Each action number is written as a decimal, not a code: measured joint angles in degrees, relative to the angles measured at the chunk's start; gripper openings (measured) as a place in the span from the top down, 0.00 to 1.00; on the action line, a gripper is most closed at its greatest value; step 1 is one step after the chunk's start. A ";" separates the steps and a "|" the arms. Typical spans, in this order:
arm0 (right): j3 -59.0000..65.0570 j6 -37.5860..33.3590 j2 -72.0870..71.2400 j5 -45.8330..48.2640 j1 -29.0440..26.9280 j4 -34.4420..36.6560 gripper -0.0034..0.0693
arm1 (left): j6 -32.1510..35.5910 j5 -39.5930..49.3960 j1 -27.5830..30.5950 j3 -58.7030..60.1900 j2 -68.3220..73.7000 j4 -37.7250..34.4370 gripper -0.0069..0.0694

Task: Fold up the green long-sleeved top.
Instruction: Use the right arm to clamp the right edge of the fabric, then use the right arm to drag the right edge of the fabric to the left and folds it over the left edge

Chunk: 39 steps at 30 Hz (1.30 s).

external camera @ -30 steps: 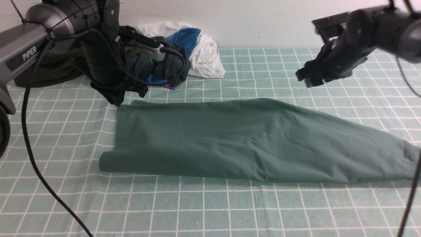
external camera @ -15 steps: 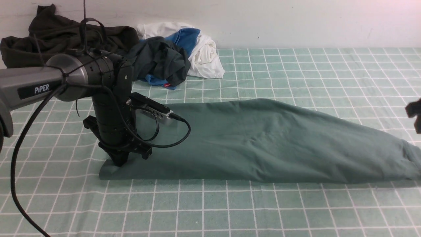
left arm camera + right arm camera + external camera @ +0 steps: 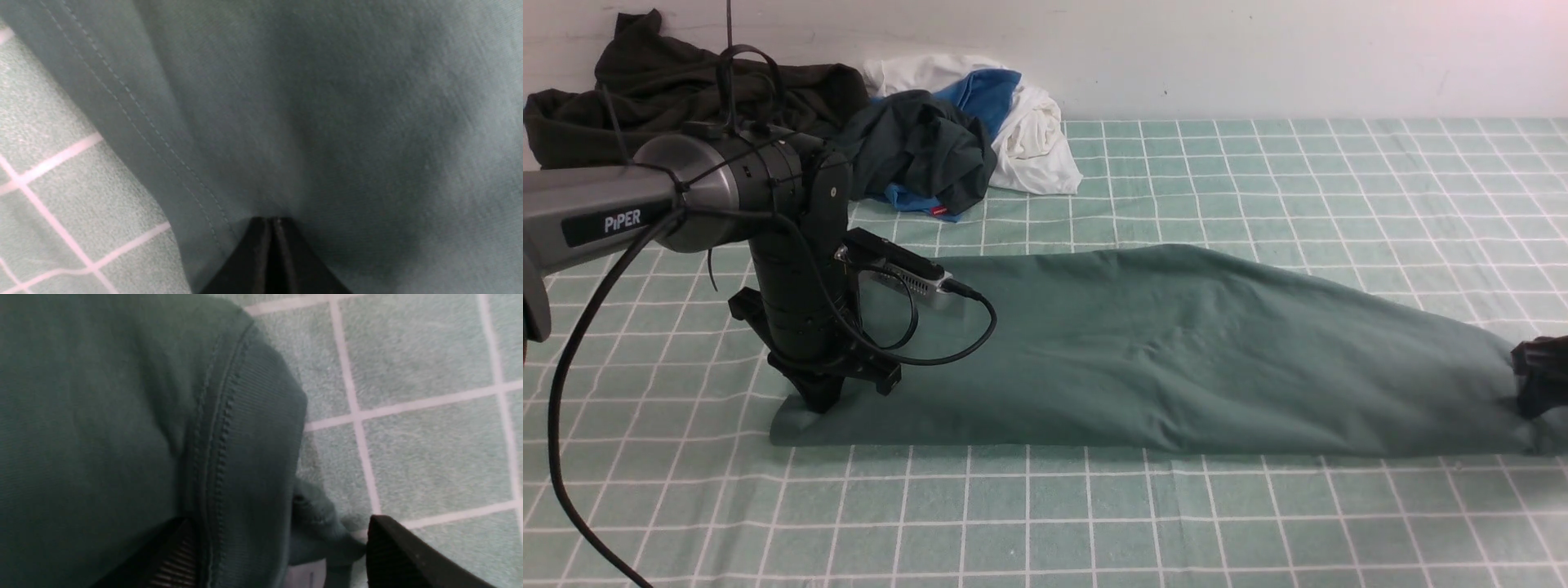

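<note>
Green long-sleeved top [image 3: 1160, 351] lies as one long band across the surface [image 3: 1176, 523], an arm at each end

Long axis runs left to right: wide stitched end on the left, narrowing to a ribbed edge [image 3: 253, 428] on the right. Left gripper [image 3: 821, 400] on the near left corner, jaws fully closed, cloth puckering into the tips, so apparently pinched. Right gripper [image 3: 1535, 384] at the right tip, jaws spread wide astride the ribbed edge, gripping nothing yet. Next fold likely carries one end toward the other along that axis
</note>
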 joint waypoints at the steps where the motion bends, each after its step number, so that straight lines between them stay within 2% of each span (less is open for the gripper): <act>1: -0.06 -0.04 0.20 -0.24 0.15 0.21 0.25 | 0.00 -0.06 0.00 0.00 0.00 0.00 0.91; 3: -0.06 -0.16 0.31 -0.36 0.39 0.21 0.28 | 0.00 -0.04 0.00 0.00 0.00 0.00 0.91; 6: -0.06 -0.16 0.31 -0.36 0.75 0.09 0.38 | 0.00 -0.04 0.00 0.00 0.00 0.00 0.91; 8: -0.06 -0.21 0.04 -0.13 0.99 -0.19 0.51 | 0.00 -0.04 0.00 0.00 0.00 0.00 0.91; 9: -0.06 -0.27 -0.24 0.41 1.13 -1.00 0.64 | 0.05 -0.04 0.00 0.00 0.00 0.00 0.91; 11: -0.51 -0.27 -1.04 1.56 1.18 -2.14 0.80 | 0.11 -0.07 0.00 0.05 -0.22 0.00 0.91; 13: -1.64 -0.27 -2.38 3.33 1.18 -3.20 0.89 | 0.17 -0.53 0.00 0.26 -0.79 0.05 0.91; 18: -7.75 -0.27 -9.15 9.30 1.65 -5.32 0.90 | 0.04 -0.83 0.00 0.93 -7.58 1.83 0.91; 22: -14.01 -0.52 -14.01 13.80 5.24 -5.97 0.90 | -0.46 0.55 0.00 0.93 -15.72 2.61 0.91; 28: -25.41 -1.95 -17.31 20.14 23.37 -5.75 0.90 | -2.21 2.14 0.00 4.50 -33.40 2.66 0.91; 29: -25.91 -1.95 -17.16 20.30 24.78 -5.58 0.90 | -2.32 2.14 0.00 5.13 -34.56 2.66 0.91; 30: -27.66 -1.96 -16.24 20.19 30.30 -4.81 0.90 | -2.65 2.14 0.00 8.01 -39.20 2.66 0.91; 35: -31.53 -1.44 -9.30 14.97 45.15 -1.00 0.90 | -4.94 2.14 0.00 18.91 -53.35 2.66 0.91; 39: -34.90 -0.21 -1.01 8.39 52.87 2.90 0.90 | -6.68 2.14 0.00 26.88 -63.39 2.66 0.91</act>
